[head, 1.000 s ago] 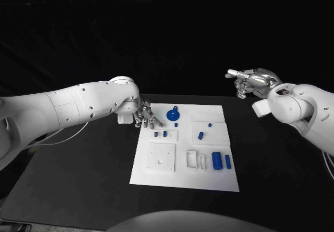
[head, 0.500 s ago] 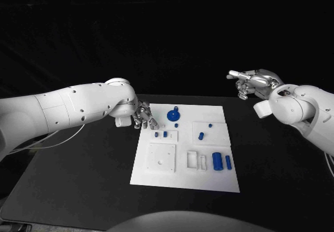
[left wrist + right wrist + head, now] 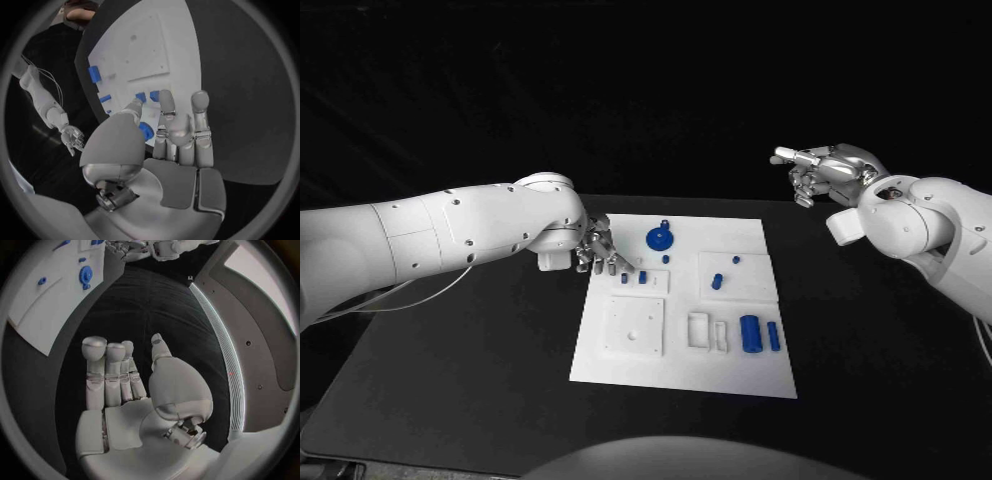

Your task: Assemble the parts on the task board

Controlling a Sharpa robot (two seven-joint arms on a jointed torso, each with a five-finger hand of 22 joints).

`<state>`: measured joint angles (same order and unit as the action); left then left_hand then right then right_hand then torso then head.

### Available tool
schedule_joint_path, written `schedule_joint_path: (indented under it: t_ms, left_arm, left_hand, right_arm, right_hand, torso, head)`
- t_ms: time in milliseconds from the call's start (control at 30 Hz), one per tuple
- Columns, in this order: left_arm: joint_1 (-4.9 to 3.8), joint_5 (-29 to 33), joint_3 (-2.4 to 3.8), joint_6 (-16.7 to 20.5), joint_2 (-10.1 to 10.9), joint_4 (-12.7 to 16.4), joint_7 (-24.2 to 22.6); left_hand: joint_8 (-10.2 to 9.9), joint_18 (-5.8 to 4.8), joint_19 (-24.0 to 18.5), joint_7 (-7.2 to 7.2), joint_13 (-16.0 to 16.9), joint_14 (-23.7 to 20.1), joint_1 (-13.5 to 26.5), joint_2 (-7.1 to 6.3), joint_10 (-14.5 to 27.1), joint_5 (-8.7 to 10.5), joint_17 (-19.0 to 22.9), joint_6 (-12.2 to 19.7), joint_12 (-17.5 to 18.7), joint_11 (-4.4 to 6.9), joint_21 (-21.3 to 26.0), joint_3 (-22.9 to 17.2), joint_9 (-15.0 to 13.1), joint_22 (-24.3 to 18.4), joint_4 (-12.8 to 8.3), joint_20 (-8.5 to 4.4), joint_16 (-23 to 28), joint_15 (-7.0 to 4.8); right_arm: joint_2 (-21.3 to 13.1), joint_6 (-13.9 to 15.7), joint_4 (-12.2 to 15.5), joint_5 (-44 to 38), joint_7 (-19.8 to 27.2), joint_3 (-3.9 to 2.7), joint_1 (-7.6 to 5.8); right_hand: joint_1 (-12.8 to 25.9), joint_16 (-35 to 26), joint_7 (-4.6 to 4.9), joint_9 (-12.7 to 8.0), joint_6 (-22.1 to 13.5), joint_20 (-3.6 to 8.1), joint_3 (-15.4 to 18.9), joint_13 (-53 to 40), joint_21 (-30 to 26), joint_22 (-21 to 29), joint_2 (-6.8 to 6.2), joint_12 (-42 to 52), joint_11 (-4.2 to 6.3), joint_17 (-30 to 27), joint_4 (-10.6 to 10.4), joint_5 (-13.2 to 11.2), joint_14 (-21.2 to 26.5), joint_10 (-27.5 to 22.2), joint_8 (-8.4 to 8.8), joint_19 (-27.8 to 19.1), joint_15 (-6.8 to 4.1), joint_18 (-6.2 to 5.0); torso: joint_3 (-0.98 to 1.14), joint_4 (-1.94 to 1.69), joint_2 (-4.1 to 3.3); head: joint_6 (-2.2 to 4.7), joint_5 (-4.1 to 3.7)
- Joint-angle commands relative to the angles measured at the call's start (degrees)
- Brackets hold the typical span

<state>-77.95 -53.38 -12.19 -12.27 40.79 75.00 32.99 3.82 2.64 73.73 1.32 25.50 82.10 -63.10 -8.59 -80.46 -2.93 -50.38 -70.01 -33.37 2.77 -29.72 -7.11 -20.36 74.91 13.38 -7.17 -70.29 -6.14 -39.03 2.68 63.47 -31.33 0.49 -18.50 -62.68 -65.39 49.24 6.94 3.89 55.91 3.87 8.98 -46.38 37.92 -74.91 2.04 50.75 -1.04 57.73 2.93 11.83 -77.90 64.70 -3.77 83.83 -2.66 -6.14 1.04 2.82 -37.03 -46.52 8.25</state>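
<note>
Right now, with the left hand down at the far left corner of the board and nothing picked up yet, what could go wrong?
1. The left hand hangs open at the task board's edge, close to two small blue parts; a careless reach could knock them or nudge the board.
2. The round blue part lies a little beyond its fingers and might be swept aside.
3. The right hand is raised off the table, away from the board, so it could not steady anything.

White rectangular task board [image 3: 678, 372]: one
Round blue disc part [image 3: 658, 238]: one
Blue cylinder parts [image 3: 750, 332] lying flat: two, side by side
Small blue peg parts [image 3: 715, 281]: roughly five, hard to tell
Silver hands [image 3: 600, 252]: two
</note>
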Motion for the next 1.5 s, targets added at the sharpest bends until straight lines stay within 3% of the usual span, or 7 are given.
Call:
schedule_joint_path:
  t_ms: [33, 400, 533, 867, 1267, 1333, 1500]
  left_arm:
    - [0.09, -1.0, -0.22, 1.3, -0.4, 0.0, 0.4]
    - [0.88, -1.2, -0.81, 0.8, -1.9, -0.9, 0.6]
    - [1.02, -1.4, -0.89, 0.5, -2.1, -1.0, 0.7]
    - [1.19, -2.1, -0.96, 0.3, -2.6, -1.2, 0.7]
    - [1.44, -1.2, -0.97, -0.7, -2.9, -1.5, -0.1]
    - [1.45, -0.8, -0.97, -0.7, -2.9, -1.5, -0.3]
    - [1.47, 0.1, -0.97, -0.4, -2.9, -1.4, -0.7]
  left_hand:
    - [0.1, -0.13, 0.4, 0.06, 0.2, 0.2, -0.1, 0.09, -0.3, 0.11, 0.0, -0.1, 0.2, 0.11, 0.3, -0.1, -0.2, 1.0, 0.3, -0.01, 0.3, 0.08]
    - [0.1, 0.05, 0.4, 0.08, 0.5, 0.3, 0.0, 1.5, -0.1, 0.02, -0.1, 0.1, -0.1, 0.07, 0.3, -0.3, -1.3, 1.0, -1.0, 0.17, 0.4, 0.16]
    - [0.1, 0.22, 0.4, 0.06, 0.5, 0.3, -0.4, 4.32, 0.1, -4.08, 0.0, 0.2, -0.4, 0.06, 0.3, 0.5, -1.7, 1.0, -4.8, 0.31, 0.3, 0.19]
    - [0.0, 0.18, 0.3, -0.28, 0.4, 0.3, -2.0, 9.33, 0.3, -7.88, 0.1, 0.3, -0.6, 0.27, 0.2, 3.1, -1.5, 1.0, -11.4, 0.3, 0.2, 0.14]
    - [0.0, 0.33, 0.2, -0.4, 0.3, 0.2, -5.2, 11.98, 0.4, -9.03, 0.1, 0.7, -0.5, 0.32, 0.4, 2.0, -1.4, 1.0, -15.0, 0.52, 0.2, 0.23]
    - [0.1, 0.4, 0.1, -0.41, 0.2, 0.2, -6.3, 12.22, 0.5, -11.68, 0.1, 0.9, -0.5, 0.32, 0.3, 1.4, -1.5, 1.0, -16.0, 0.62, 0.1, 0.27]
    - [0.1, 0.61, 0.0, -0.35, 0.1, 0.2, -7.6, 12.7, 0.4, -13.83, 0.0, 1.1, -0.4, 0.26, 0.3, 0.3, -2.0, 1.0, -17.6, 0.83, 0.0, 0.35]
  right_arm:
    - [0.0, -0.7, 0.1, -0.5, 0.3, -0.03, 0.05]
    - [0.1, -0.7, 0.0, -0.5, 0.3, -0.03, 0.1]
    - [0.1, -0.7, 0.0, -0.5, 0.3, -0.03, 0.11]
    - [0.1, -0.7, 0.0, -0.5, 0.3, -0.03, 0.13]
    - [0.1, -0.8, 0.0, -0.5, 0.3, -0.03, 0.15]
    - [0.0, -0.8, -0.1, -0.5, 0.3, -0.03, 0.16]
    - [0.0, -0.8, -0.1, -0.6, 0.3, -0.03, 0.19]
  right_hand:
    - [-0.1, -0.3, 0.0, -0.1, 0.1, 0.11, 0.1, 0.0, -0.4, -4.3, 0.36, -0.1, 0.01, -0.1, 0.1, 0.5, -0.1, 0.3, 0.14, 2.7, -0.23, -0.63]
    - [-0.1, -0.3, 0.0, -0.1, 0.1, 0.11, 0.1, 0.0, -0.4, -4.3, 0.36, -0.1, 0.01, -0.1, 0.1, 0.5, -0.1, 0.3, 0.14, 2.7, -0.23, -0.63]
    - [-0.1, -0.3, 0.0, -0.1, 0.1, 0.11, 0.1, 0.0, -0.4, -4.3, 0.36, -0.1, 0.01, -0.1, 0.1, 0.5, -0.1, 0.3, 0.14, 2.7, -0.23, -0.63]
    - [-0.1, -0.3, 0.0, -0.1, 0.1, 0.11, 0.1, 0.0, -0.4, -4.3, 0.36, -0.1, 0.01, -0.1, 0.1, 0.5, -0.1, 0.3, 0.14, 2.7, -0.23, -0.63]
    - [-0.1, -0.3, 0.0, -0.1, 0.1, 0.11, 0.1, 0.0, -0.4, -4.3, 0.36, -0.1, 0.01, -0.1, 0.1, 0.5, -0.1, 0.3, 0.14, 2.7, -0.23, -0.63]
    - [-0.1, -0.3, 0.0, -0.1, 0.1, 0.11, 0.1, 0.0, -0.4, -4.3, 0.36, -0.1, 0.01, -0.1, 0.1, 0.5, -0.1, 0.3, 0.14, 2.7, -0.23, -0.63]
    - [-0.1, -0.3, 0.0, -0.1, 0.1, 0.11, 0.1, 0.0, -0.4, -4.3, 0.36, -0.1, 0.01, -0.1, 0.1, 0.5, -0.1, 0.3, 0.14, 2.7, -0.23, -0.63]
  torso:
    - [0.05, 0.0, 0.02]
    - [0.06, 0.04, 0.01]
    - [0.09, -0.01, 0.01]
    - [0.08, 0.02, 0.0]
    - [0.1, 0.02, 0.02]
    - [0.08, 0.03, 0.02]
    - [0.06, 0.03, 0.02]
  head:
    - [-0.02, 0.08]
    - [-0.11, -0.03]
    - [-0.14, -0.11]
    - [-0.2, -0.12]
    - [-0.33, 0.07]
    - [-0.36, 0.07]
    - [-0.31, 0.01]
